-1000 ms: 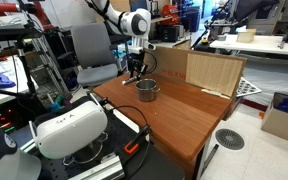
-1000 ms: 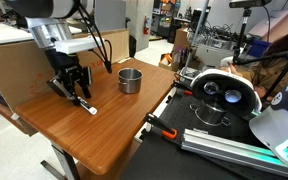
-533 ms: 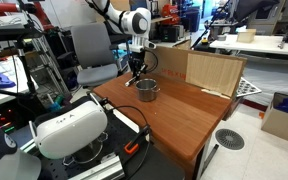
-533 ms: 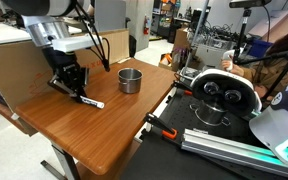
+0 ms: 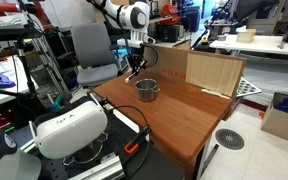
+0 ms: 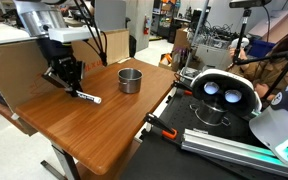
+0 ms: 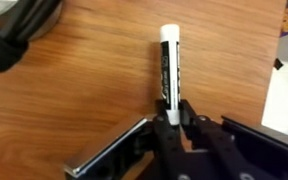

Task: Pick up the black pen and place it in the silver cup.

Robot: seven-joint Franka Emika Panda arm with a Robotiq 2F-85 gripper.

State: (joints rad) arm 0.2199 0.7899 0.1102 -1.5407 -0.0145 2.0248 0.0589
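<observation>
My gripper is shut on the black pen, a short black and white stick with a whitish end, and holds it lifted a little above the wooden table. In the wrist view the pen sticks out from between the closed fingers, white end away from me. The silver cup stands upright on the table to the left of the gripper; it also shows in an exterior view just below and right of the gripper. Its silver rim shows at the top left of the wrist view.
A wooden panel stands along the table's far side. A white headset-like device and a black clamp with an orange end lie off the table's near edge. A grey chair stands behind the arm.
The gripper has risen from the table with the pen in it and shifted slightly away from the cup; the pen's white end now hangs above the wood.
</observation>
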